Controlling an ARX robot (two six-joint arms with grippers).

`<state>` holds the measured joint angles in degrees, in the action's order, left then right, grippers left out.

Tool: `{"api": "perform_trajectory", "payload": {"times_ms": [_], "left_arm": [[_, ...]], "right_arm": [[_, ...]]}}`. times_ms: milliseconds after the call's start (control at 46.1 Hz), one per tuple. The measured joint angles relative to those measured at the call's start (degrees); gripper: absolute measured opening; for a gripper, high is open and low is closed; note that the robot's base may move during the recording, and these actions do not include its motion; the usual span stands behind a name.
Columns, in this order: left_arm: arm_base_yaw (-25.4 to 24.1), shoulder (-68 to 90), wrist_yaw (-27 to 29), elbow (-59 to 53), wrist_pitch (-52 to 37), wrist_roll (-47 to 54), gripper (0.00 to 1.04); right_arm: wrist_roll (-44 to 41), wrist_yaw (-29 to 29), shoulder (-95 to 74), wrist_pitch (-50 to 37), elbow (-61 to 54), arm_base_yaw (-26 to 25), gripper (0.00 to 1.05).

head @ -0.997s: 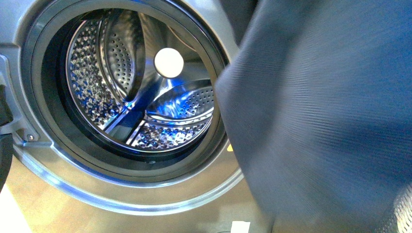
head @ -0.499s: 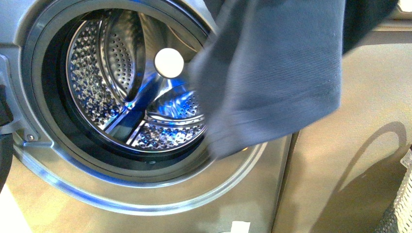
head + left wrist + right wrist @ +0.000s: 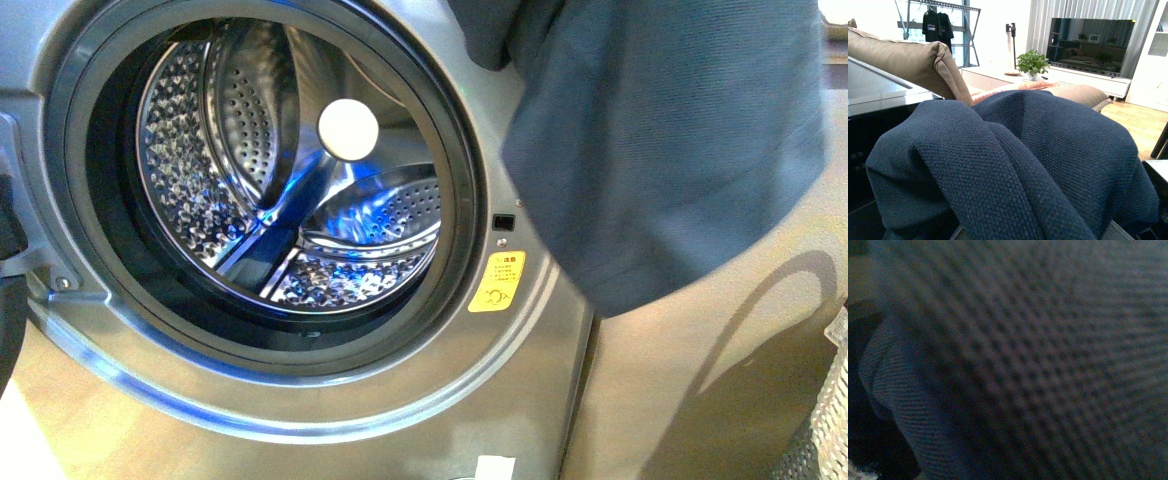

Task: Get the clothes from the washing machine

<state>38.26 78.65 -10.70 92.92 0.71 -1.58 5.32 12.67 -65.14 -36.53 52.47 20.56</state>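
The washing machine (image 3: pixel 300 400) fills the front view, its round porthole open onto a bare perforated steel drum (image 3: pixel 290 190). The clothes (image 3: pixel 660 150), a dark navy knit garment, hang in the air at the upper right, in front of the machine's right edge and clear of the porthole. In the left wrist view the clothes (image 3: pixel 1013 165) lie bunched over my left gripper, which is shut on them with its fingers hidden under the folds. Blurred navy fabric (image 3: pixel 1023 365) covers the whole right wrist view, so my right gripper cannot be seen.
A yellow warning sticker (image 3: pixel 498 283) sits right of the porthole. A white mesh basket (image 3: pixel 828 420) shows at the lower right edge. Behind the left wrist are a beige-brown sofa (image 3: pixel 908 60), a potted plant (image 3: pixel 1033 62) and a television (image 3: pixel 1090 40).
The clothes swung left across the porthole's right rim, then back right and higher. They now hang clear of the opening, and the yellow sticker is uncovered.
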Motion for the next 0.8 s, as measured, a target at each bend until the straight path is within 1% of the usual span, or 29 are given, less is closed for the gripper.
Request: {"api": "perform_trajectory", "payload": {"times_ms": [43, 65, 108, 130, 173, 217, 282, 325, 347, 390, 455, 499, 542, 607, 715, 737, 802], "left_arm": [[0.00, 0.00, -0.09, 0.00, 0.00, 0.00, 0.15], [0.00, 0.00, -0.17, 0.00, 0.00, -0.15, 0.17], [0.00, 0.00, -0.26, 0.00, 0.00, -0.11, 0.28], [0.00, 0.00, -0.26, 0.00, 0.00, -0.11, 0.31], [0.00, -0.02, -0.37, 0.00, 0.00, -0.11, 0.40], [0.02, -0.02, -0.39, 0.00, 0.00, -0.13, 0.49], [0.02, -0.02, -0.42, 0.00, 0.00, -0.13, 0.61], [0.02, -0.02, -0.42, 0.00, 0.00, -0.13, 0.67], [0.02, -0.02, -0.42, 0.00, 0.00, -0.13, 0.72], [0.02, -0.02, -0.42, 0.00, 0.00, -0.13, 0.79], [0.02, -0.02, -0.42, 0.00, 0.00, -0.13, 0.94], [0.02, -0.02, -0.42, 0.04, 0.00, -0.09, 1.00], [0.02, -0.02, -0.42, 0.09, 0.00, -0.13, 0.98], [0.02, -0.02, -0.42, 0.09, 0.00, -0.13, 0.98], [0.02, -0.02, -0.42, 0.09, 0.00, -0.13, 0.98], [0.02, -0.02, -0.42, 0.09, 0.00, -0.13, 0.98], [0.02, -0.02, -0.42, 0.09, 0.00, -0.13, 0.98]], "right_arm": [[0.00, -0.02, 0.52, -0.57, -0.46, -0.66, 0.40], [0.02, 0.02, 0.74, -0.72, -0.57, -0.96, 0.37], [0.28, 0.13, 1.33, -1.03, -0.74, -1.86, 0.29], [0.46, 0.33, 1.66, -1.29, -0.85, -2.54, 0.24], [0.85, 0.55, 2.19, -1.46, -0.90, -3.98, 0.17], [1.31, 0.85, 2.54, -1.53, -0.90, -5.68, 0.13], [2.14, 1.01, 2.69, -1.84, -0.90, -8.28, 0.12], [2.97, 1.36, 2.71, -2.03, -0.90, -10.40, 0.12], [3.32, 1.49, 2.71, -2.16, -0.90, -11.56, 0.11], [4.92, 1.99, 2.71, -2.58, -0.90, -14.80, 0.11], [7.30, 2.99, 2.71, -3.52, -0.87, -19.82, 0.11], [9.22, 3.76, 2.71, -4.20, -0.68, -23.65, 0.11], [11.21, 4.48, 2.71, -4.85, -0.28, -27.56, 0.11], [14.19, 5.92, 2.89, -5.86, 0.66, -33.90, 0.11], [17.22, 8.13, 3.45, -7.21, 1.53, -41.00, 0.11], [17.51, 8.39, 3.54, -7.28, 1.62, -41.75, 0.11], [19.21, 10.10, 4.13, -8.00, 1.95, -46.45, 0.11]]}}
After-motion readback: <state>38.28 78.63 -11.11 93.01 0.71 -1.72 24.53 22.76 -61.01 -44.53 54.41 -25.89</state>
